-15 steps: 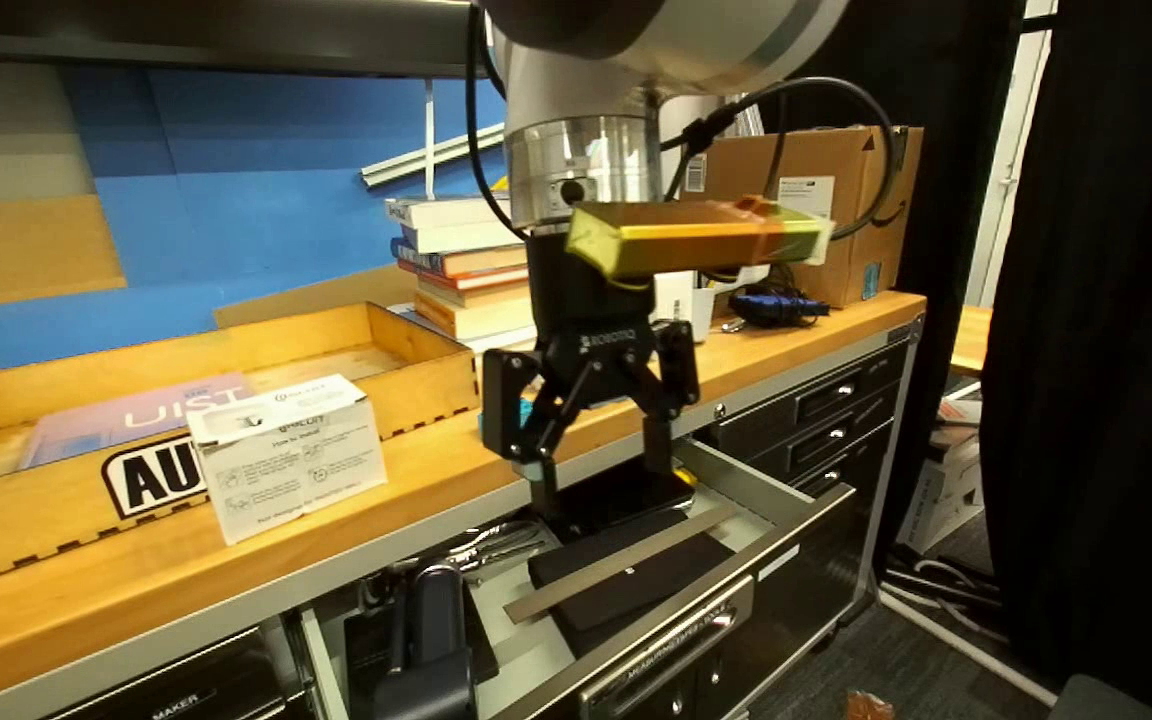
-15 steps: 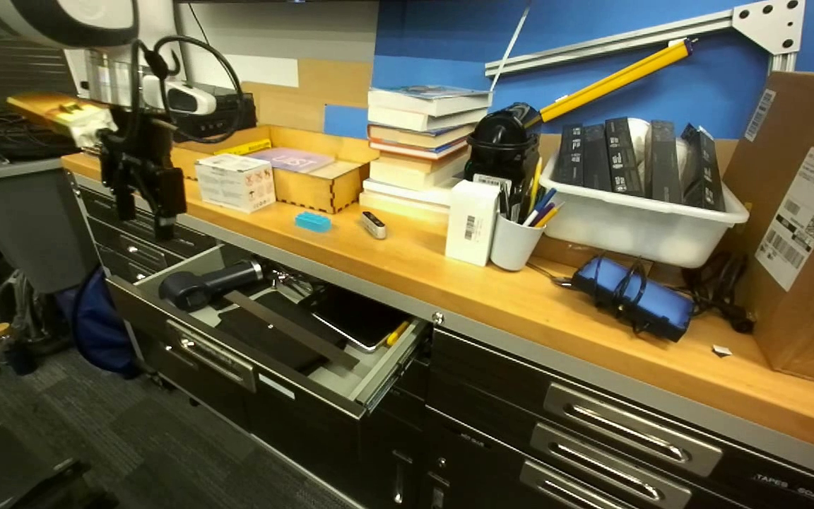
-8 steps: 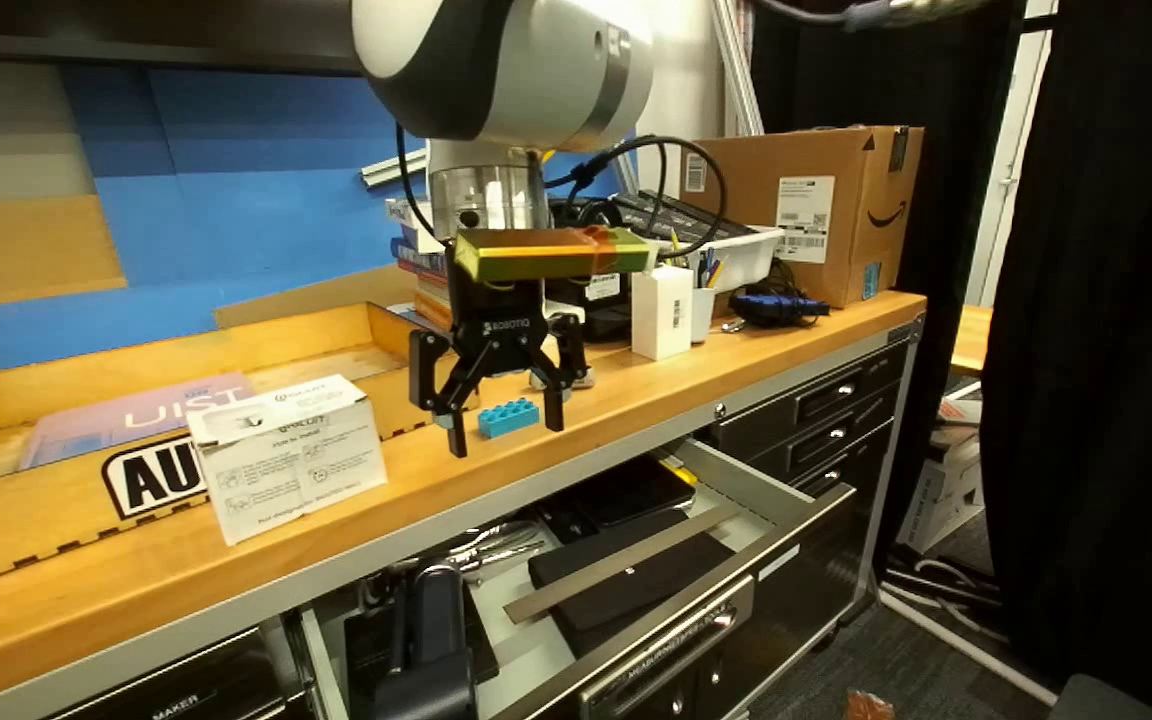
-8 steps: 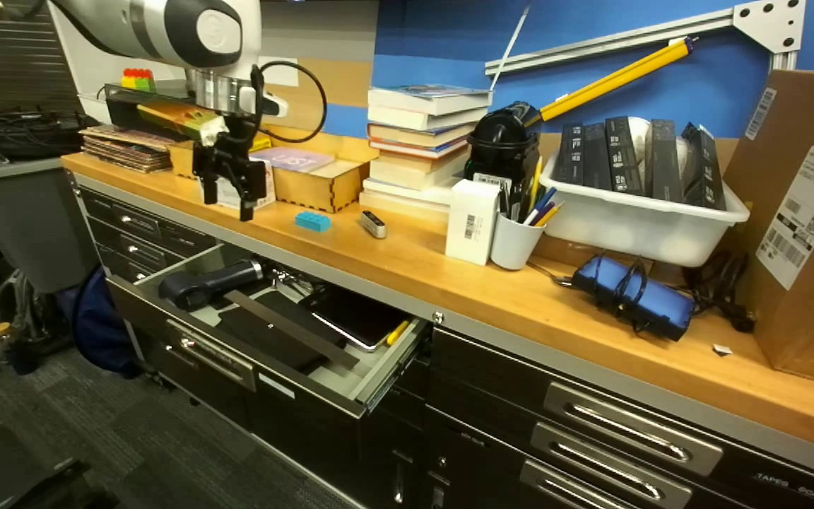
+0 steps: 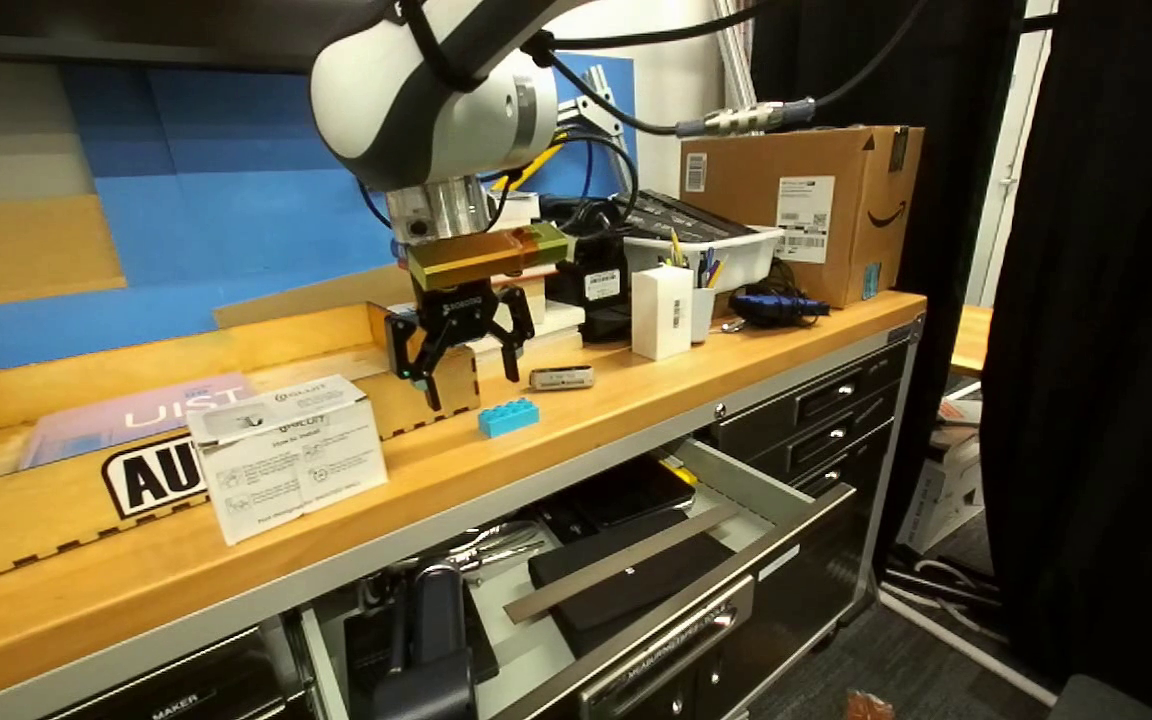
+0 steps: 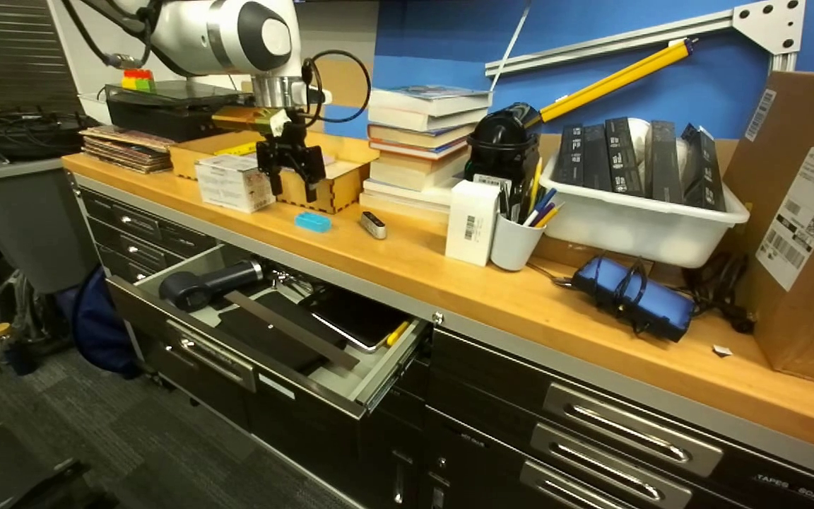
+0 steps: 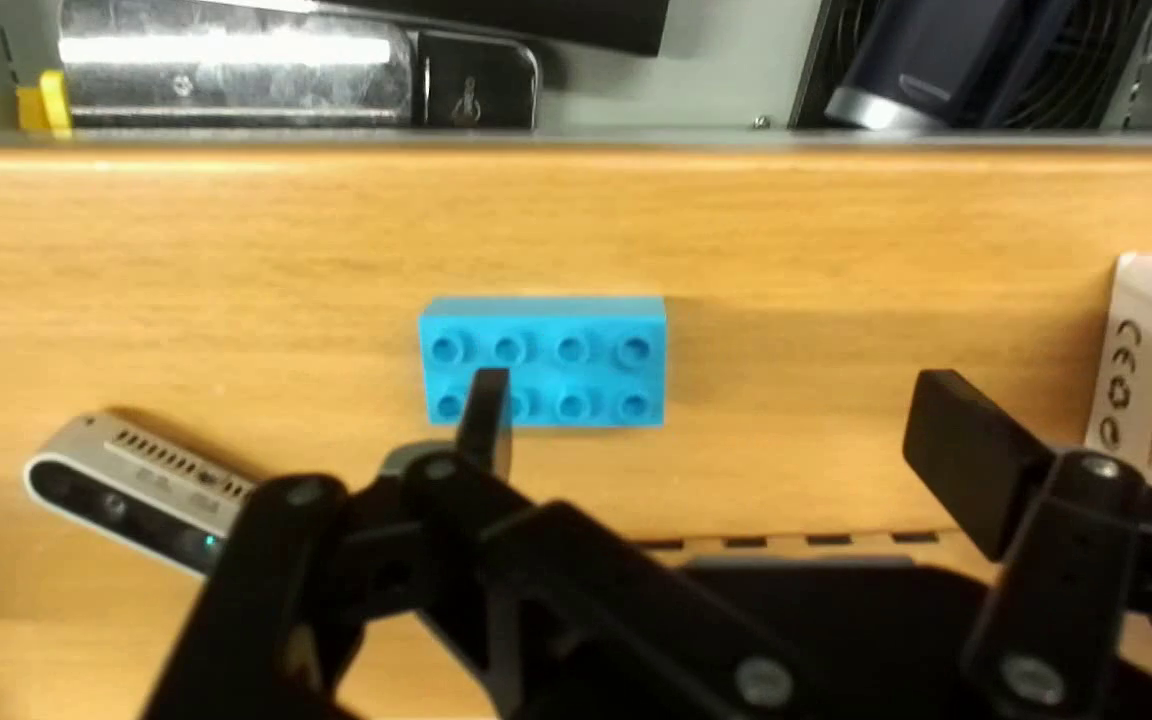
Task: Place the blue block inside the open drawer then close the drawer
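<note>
Two fingers spread wide, a black mechanical gripper hung above a light-brown wooden worktop, with a gold-coloured rectangular bar across the wrist of the white-and-black robot arm. Below, a small cyan rectangular block with round studs rested on the wood, apart from the gripper and off to one side of its gap; one finger covered part of it in the wrist view. Near the block lay a slim silver-and-black device, and to its other side stood a white printed cardboard box, by the opposite finger in that same view. Behind the box, a shallow tan wooden tray held a pink sheet. The worktop's grey edge ran between the block and a wide, shallow metal drawer with a black front and pale grey sides, standing open below. Much of its floor was taken up by a navy round-headed tool, a glossy black slab and a flat metal strip lying across a black case. Farther along the worktop stood stacked books, an upright white carton, a pale grey cup, a white plastic bin and a large brown cardboard box.
</note>
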